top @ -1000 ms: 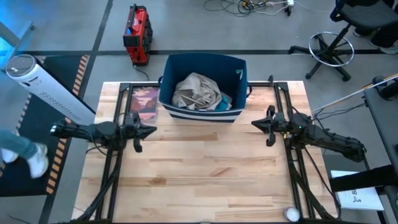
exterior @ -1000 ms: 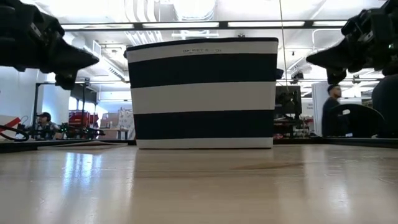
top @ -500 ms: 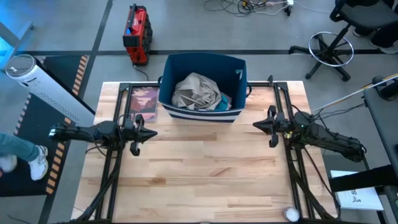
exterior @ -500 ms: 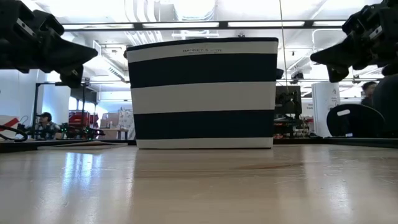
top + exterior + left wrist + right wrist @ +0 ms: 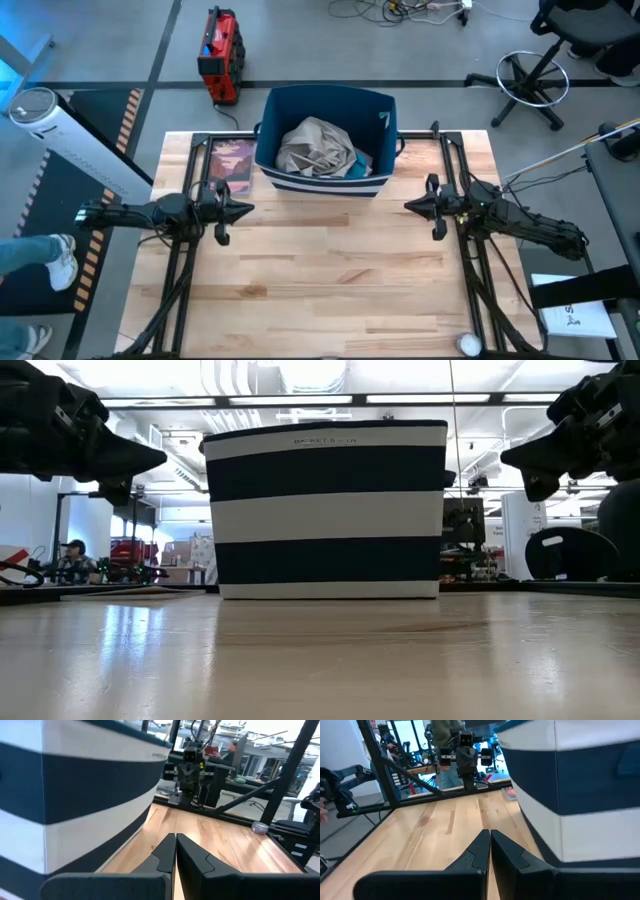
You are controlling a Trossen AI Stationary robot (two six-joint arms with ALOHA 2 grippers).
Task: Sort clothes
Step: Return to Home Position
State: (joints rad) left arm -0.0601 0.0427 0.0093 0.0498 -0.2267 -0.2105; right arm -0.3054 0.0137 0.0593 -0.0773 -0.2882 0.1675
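Clothes [image 5: 318, 148] are lying heaped inside the bin [image 5: 330, 93], which is sitting at the tabletop's [image 5: 330, 280] far edge. Left gripper [image 5: 248, 210] and right gripper [image 5: 407, 205] are hovering either side, nearer than the bin, fingers together, gripping nothing. Judgement for homing: be keeping both arms clear of the bin walls, retracting slowly and evenly.

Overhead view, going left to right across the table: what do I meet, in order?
Left end effector, shut → navy striped bin holding the clothes → right end effector, shut.
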